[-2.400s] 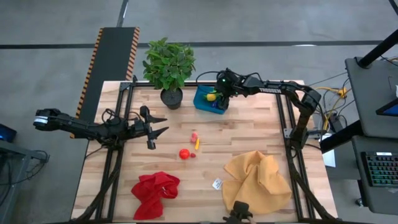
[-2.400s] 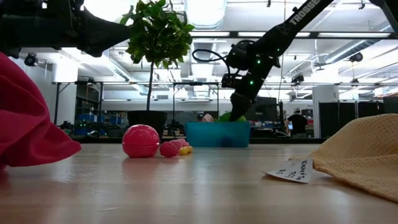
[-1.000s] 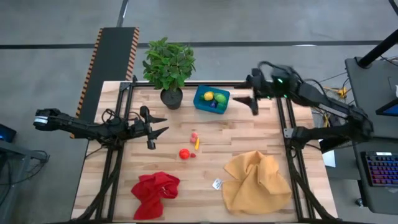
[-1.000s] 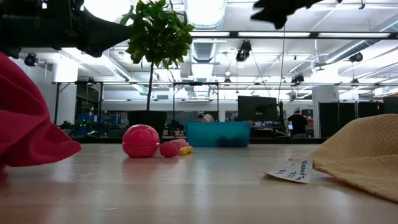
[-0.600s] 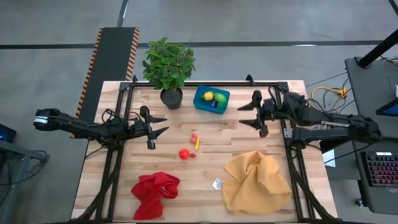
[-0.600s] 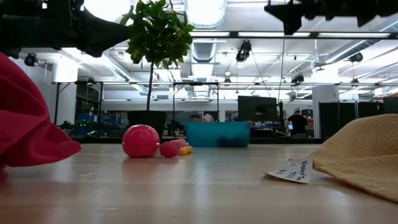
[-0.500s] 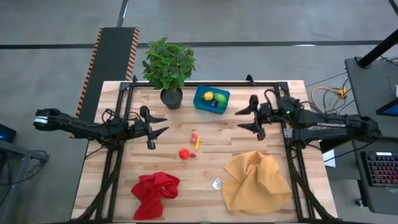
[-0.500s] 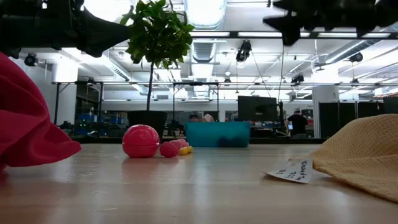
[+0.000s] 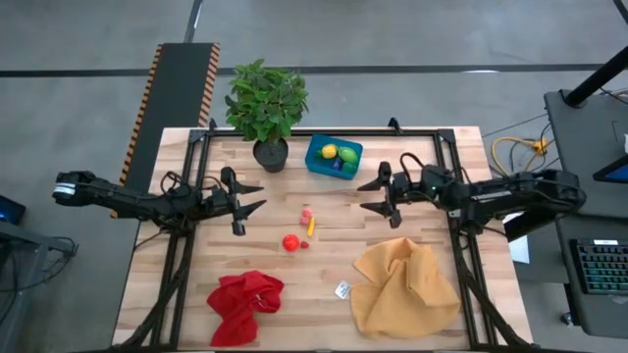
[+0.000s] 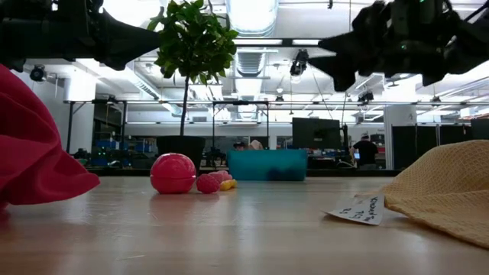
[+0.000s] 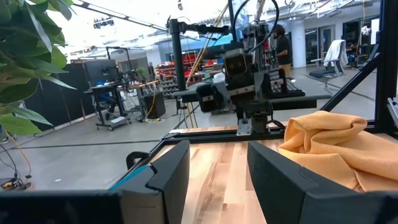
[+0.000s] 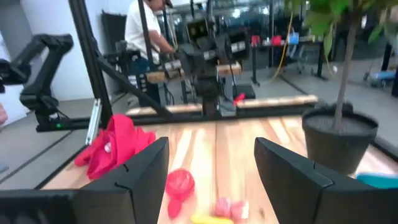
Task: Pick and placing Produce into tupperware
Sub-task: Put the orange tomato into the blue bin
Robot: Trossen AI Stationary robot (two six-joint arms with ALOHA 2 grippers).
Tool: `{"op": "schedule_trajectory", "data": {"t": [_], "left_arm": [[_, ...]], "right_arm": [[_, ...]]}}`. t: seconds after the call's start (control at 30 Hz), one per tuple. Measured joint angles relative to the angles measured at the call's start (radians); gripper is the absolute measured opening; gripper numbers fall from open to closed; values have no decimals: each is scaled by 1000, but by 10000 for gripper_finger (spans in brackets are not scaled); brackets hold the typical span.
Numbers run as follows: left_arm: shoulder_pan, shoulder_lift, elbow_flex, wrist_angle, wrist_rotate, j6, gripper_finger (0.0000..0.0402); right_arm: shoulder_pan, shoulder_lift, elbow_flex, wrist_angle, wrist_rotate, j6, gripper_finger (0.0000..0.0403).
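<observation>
Currently between picks. Right gripper (image 9: 374, 195) hangs above the table, right of centre, fingers spread wide with nothing between them; it points toward the loose produce. Left gripper (image 9: 247, 199) waits over the left side of the table, also spread open and empty.

Tupperware (image 9: 334, 157) sits at the far edge beside the potted plant (image 9: 266, 108). Inside it: a yellow piece (image 9: 329, 151), a green piece (image 9: 346, 154), and something dark below them (too small to identify).

Produce not yet in the tub, mid-table, well apart from it:
- red ball (image 9: 290, 242), largest of the group
- small red piece (image 9: 305, 244) just beside the ball
- pink piece (image 9: 306, 214) and slim yellow-orange piece (image 9: 312, 226), close together, nearer the tub

Right wrist view confirms the red ball and the pink/yellow cluster ahead of that arm's open fingers.

Judgement: task partway done; step in hand is the approach for a further pick. Next move calls for the right arm to reach on to the cluster, descend over one piece, close, then carry to the tub. The pink and yellow pieces lie close enough that a grasp may disturb the neighbour.

Red cloth (image 9: 245, 299), mustard cloth (image 9: 405, 285) and white tag (image 9: 342, 290) are at the near side, clear of the route.
</observation>
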Motion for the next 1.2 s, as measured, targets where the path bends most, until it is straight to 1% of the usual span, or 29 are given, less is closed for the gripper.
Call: {"op": "schedule_trajectory", "data": {"t": [0.2,0.33,0.47,0.6,0.7,0.83,0.9,0.97,1.03,1.1,1.2], "left_arm": [[0,0,0,1,-9,22,148],[0,0,0,0,-10,34,148],[0,5,2,-13,-5,35,148],[0,21,8,-29,0,35,152],[0,32,18,-32,-1,27,181],[0,59,61,-29,1,27,250],[-1,82,98,-36,39,23,280],[-2,105,141,-43,106,-26,295],[-2,130,193,-68,182,-76,300],[-2,160,245,-119,281,-97,301],[-4,220,306,-164,397,-167,302]], "right_arm": [[0,109,47,-3,0,12,230],[0,159,89,-6,-1,4,231],[0,184,124,-6,-1,-6,230],[0,164,135,-8,-1,-56,230],[0,126,135,-4,-1,-53,228],[0,88,131,-14,0,-56,229],[0,78,129,-33,2,-58,228],[0,72,129,-57,17,-69,226],[0,72,129,-59,41,-100,226],[0,71,129,-60,72,-118,226],[-2,71,129,-60,80,-129,226]]}}
